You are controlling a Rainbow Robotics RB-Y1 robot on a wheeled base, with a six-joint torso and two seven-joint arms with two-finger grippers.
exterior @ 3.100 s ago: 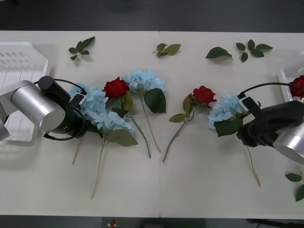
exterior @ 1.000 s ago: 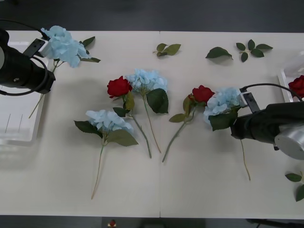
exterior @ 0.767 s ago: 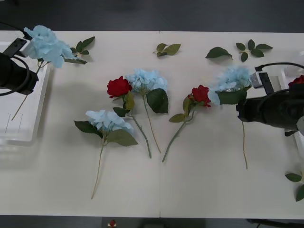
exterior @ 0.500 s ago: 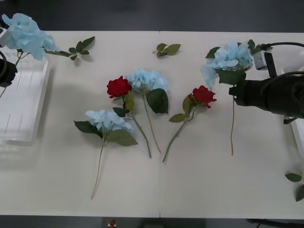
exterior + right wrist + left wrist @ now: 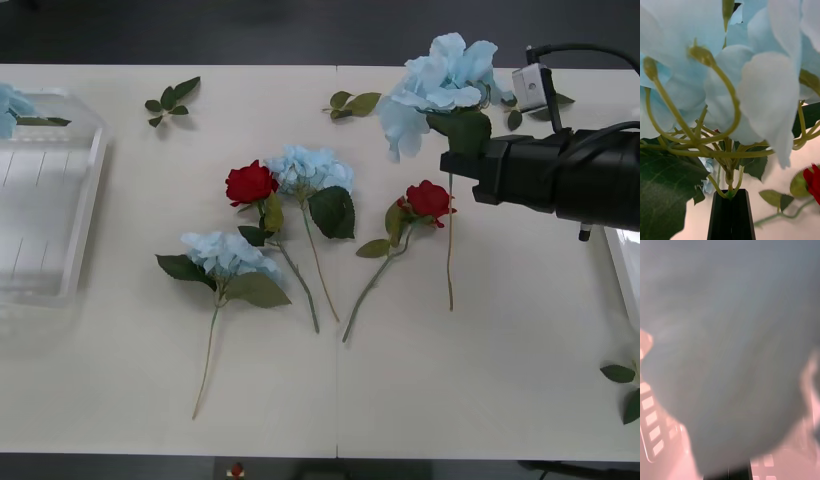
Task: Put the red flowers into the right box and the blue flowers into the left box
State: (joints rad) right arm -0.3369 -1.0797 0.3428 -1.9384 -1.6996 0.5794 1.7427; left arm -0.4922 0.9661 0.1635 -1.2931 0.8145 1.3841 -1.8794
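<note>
Above the table's far right, a blue flower is being held aloft by the right gripper, whose black fingers are being kept pinched together on the stem just under the bloom, with the long stem hanging below them. Well to that gripper's left, the left box is being approached by a second blue flower at the edge; the left gripper is clamped on that flower. The carried flower is best kept high while being swung across, so that the dangling stem is not dragged through the red flower just below. No writing or brand is being shown anywhere.
</note>
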